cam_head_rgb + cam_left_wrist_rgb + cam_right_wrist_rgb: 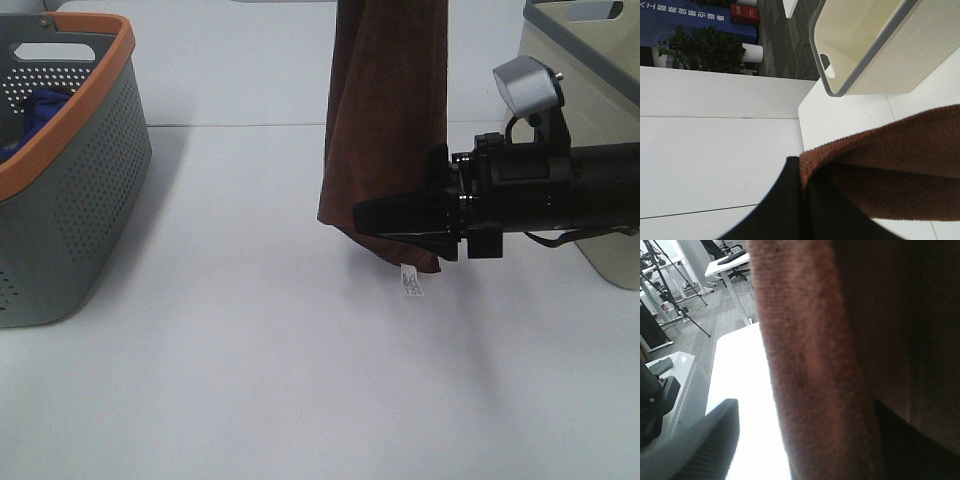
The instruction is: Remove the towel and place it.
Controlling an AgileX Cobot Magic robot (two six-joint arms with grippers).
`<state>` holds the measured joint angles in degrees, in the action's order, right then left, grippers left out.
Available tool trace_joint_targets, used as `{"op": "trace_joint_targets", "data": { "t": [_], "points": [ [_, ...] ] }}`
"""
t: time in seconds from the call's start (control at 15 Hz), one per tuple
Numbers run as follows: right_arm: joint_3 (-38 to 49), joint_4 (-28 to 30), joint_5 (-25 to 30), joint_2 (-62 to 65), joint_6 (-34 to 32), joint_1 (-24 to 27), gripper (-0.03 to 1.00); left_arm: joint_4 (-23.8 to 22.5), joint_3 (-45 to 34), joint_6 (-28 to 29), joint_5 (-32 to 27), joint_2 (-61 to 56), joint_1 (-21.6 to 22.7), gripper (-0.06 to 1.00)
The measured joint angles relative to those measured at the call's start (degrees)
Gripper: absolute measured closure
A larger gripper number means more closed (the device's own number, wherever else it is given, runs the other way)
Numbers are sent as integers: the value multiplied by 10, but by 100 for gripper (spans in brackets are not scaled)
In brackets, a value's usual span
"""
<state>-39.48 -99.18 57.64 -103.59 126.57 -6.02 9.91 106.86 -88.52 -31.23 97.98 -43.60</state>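
From the high camera, one towel (385, 110) is seen hanging over the table (250, 380) just beside the cream basket (600, 110), with one white tag (410, 283) at its lowest corner. Two baskets are counted; the grey basket (90, 200), holding one blue cloth (40, 112), stands well apart from the cream basket. The right hand (385, 222) is placed at the towel's lower edge. In the left wrist view, the left hand (802, 172) is seen clenched on the towel. In the right wrist view, the towel is seen between parted fingers (695, 440), not yet clasped.

right arm (560, 190): black, cylindrical | pincer (365, 214): black | camera (527, 85): silver-grey housing, black bracket | cable (556, 238): black
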Motion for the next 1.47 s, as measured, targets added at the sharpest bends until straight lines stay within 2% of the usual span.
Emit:
{"op": "trace_joint_targets", "data": {
  "t": [0.27,0.67,0.73,0.87,0.93,1.2,1.33,1.47],
  "points": [
    [0,0,-1,-5,4,0,53,0,0,2,0,0,0,94],
    [0,0,-7,-5,4,0,56,0,0,5,0,0,0,94],
    [0,0,-16,-5,4,0,63,0,0,5,0,0,0,94],
    [0,0,-30,-5,3,0,89,0,0,7,-2,0,0,94],
    [0,0,-30,-5,2,0,97,-1,0,15,-9,0,0,94],
    [0,6,-36,3,-50,0,97,-13,0,75,-66,0,26,94],
    [0,30,-62,41,-107,0,97,-32,0,118,-78,0,49,94],
    [0,76,-107,92,-148,0,97,-69,0,163,-95,0,62,94]
  ]
}}
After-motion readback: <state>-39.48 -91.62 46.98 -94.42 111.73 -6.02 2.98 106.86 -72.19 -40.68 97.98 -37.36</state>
